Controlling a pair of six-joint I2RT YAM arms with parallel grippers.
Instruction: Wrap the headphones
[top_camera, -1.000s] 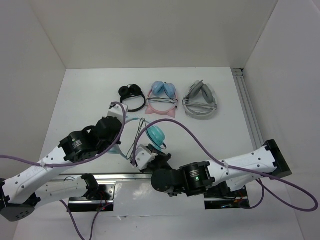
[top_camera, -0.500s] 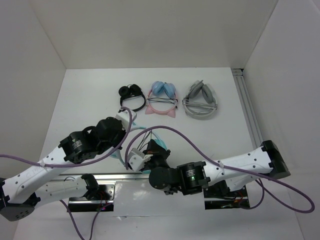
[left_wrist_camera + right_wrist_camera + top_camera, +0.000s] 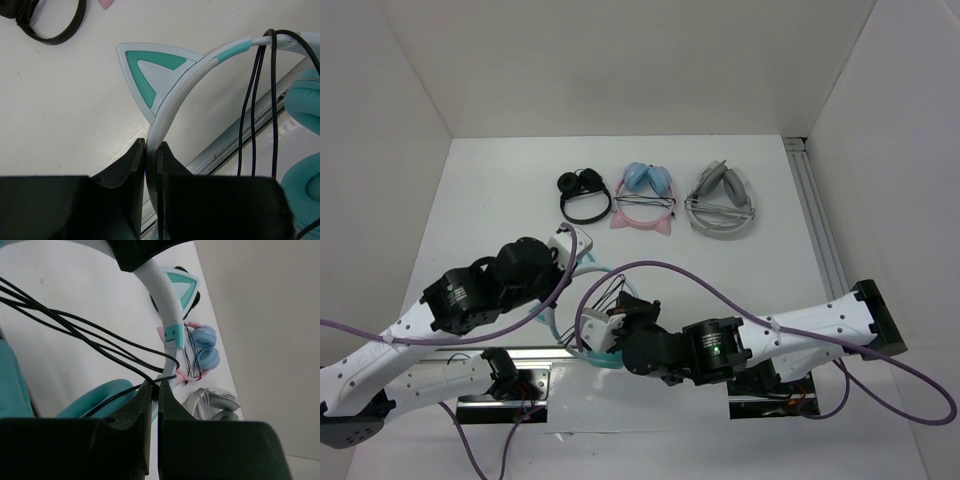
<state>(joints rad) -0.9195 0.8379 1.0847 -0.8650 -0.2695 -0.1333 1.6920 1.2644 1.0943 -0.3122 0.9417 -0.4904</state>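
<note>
Several strands of cable are now looped over the headband of the headphones, which have been drawn back to the near edge of the table. The headband is pinched by the left gripper, the cable by the right gripper; wrapping is judged under way.

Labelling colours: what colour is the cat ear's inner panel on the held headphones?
Teal, pale-rimmed cat ear; clearest in left wrist view.
</note>
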